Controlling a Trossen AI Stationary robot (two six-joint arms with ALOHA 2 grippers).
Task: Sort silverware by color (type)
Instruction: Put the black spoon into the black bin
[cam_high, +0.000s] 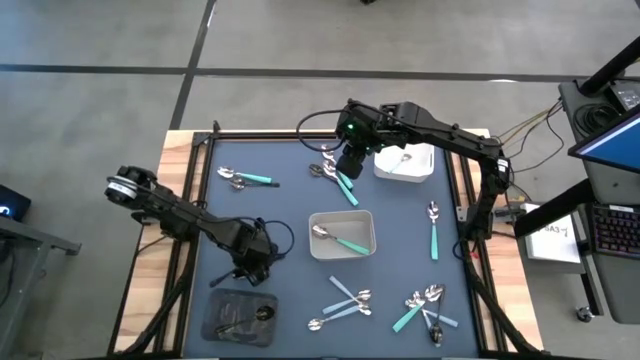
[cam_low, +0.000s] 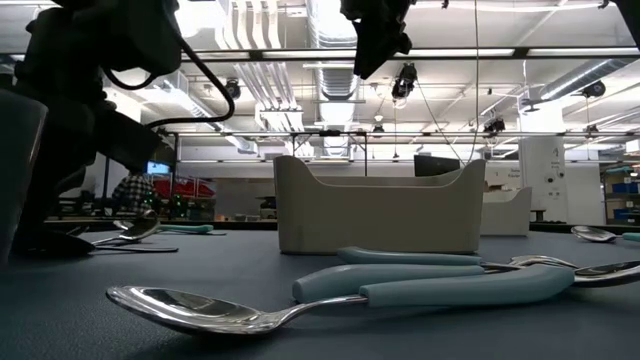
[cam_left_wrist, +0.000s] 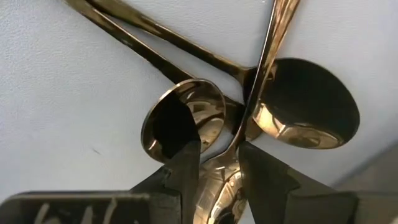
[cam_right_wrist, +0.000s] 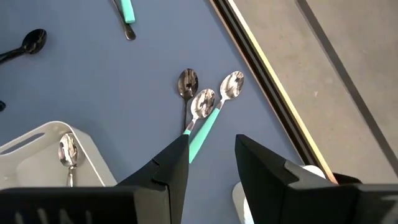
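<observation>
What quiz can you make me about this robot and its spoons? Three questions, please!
1. True or false: the grey tray in the middle holds a teal-handled spoon.
2. Pick one. The right gripper hovers over: A) the grey tray, B) the spoons lying beside the white tray, C) a dark tray.
3. Count: how many spoons lie in the white tray?

Key: 1 true. 2 B. 3 one.
</observation>
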